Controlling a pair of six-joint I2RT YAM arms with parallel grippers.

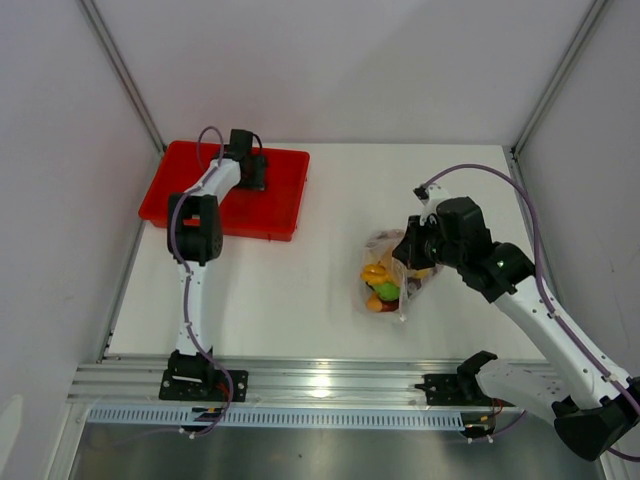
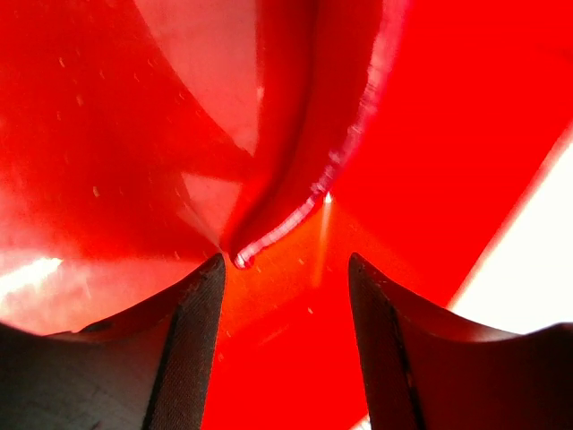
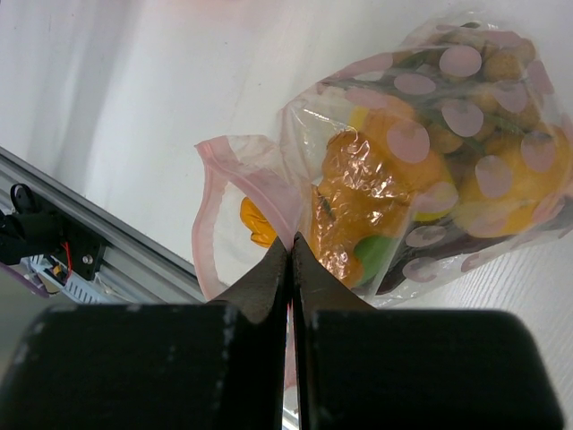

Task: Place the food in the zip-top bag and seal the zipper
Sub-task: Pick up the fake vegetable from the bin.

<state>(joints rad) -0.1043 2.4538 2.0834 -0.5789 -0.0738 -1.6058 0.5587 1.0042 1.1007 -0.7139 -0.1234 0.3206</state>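
Note:
The clear zip-top bag with pink dots lies on the white table right of centre, and it shows close up in the right wrist view. Most of the food is inside it: yellow, orange, green and brown pieces. The pink zipper runs along the bag's mouth, which gapes on one side. My right gripper is shut on the pink zipper strip. My left gripper is open and empty, low over the red tray.
The red tray stands at the back left, under the left gripper, its floor and a curved red piece of food filling most of the left wrist view. An aluminium rail runs along the table's near edge. Frame posts stand at the back corners.

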